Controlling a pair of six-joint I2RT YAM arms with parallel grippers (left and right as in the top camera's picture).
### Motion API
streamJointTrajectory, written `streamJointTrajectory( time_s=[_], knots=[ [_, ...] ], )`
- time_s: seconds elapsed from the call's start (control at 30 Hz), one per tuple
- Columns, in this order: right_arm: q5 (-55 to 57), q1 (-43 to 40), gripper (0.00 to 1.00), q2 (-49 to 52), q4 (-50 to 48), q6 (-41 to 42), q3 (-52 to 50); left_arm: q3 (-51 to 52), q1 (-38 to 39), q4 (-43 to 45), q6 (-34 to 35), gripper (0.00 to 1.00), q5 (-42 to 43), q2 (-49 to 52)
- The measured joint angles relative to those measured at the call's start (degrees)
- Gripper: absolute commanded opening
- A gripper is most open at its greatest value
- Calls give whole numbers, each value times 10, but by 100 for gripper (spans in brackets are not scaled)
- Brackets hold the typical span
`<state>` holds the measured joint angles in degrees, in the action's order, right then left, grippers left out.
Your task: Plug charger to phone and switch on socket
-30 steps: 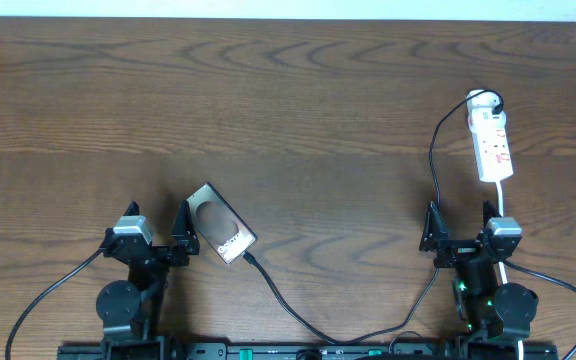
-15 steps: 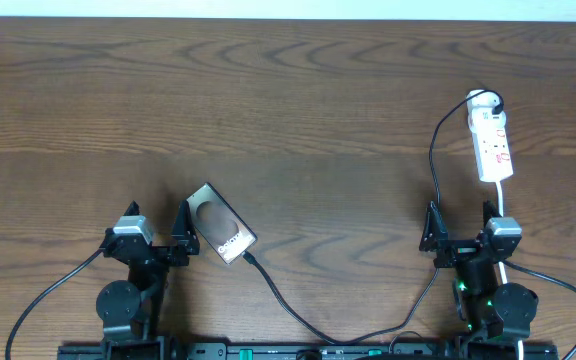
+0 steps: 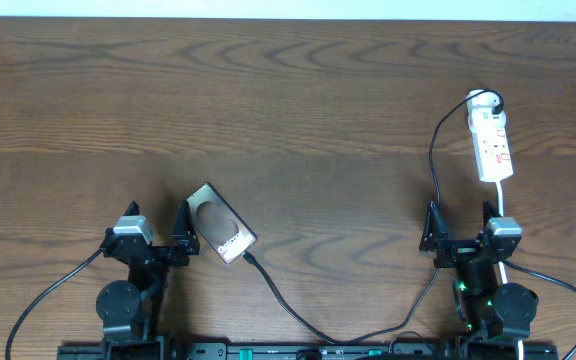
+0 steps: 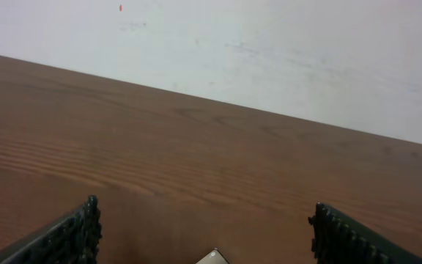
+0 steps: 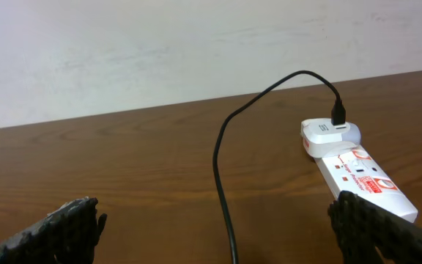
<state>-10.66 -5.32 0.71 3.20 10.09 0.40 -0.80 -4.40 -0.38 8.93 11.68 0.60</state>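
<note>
The phone (image 3: pixel 221 223) lies face up and slanted, just right of my left gripper (image 3: pixel 155 226), which is open and empty; only the phone's corner (image 4: pixel 212 257) shows between the fingers in the left wrist view. The charger cable (image 3: pixel 298 320) runs from the phone's lower end along the front edge and up to the white adapter on the socket (image 3: pixel 492 137) at the far right. Its connector tip sits at the phone's lower edge; whether it is inserted I cannot tell. My right gripper (image 3: pixel 460 223) is open and empty, below the socket (image 5: pixel 357 170), with the cable (image 5: pixel 226 198) between its fingers.
A white cord (image 3: pixel 504 215) runs from the socket down past the right arm's base. Thicker black robot cables (image 3: pixel 43 300) trail from both grippers down to the outer sides. A pale wall (image 4: pixel 269 51) rises behind the wooden table (image 3: pixel 298 110).
</note>
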Motion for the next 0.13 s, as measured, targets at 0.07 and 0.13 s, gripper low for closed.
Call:
streamJointTrajectory(
  time_s=[0.07,0.13],
  knots=[
    [0,0,99,0,0,0,0,0,0,0,0,88,0,0],
    [0,0,99,0,0,0,0,0,0,0,0,88,0,0]
  ],
)
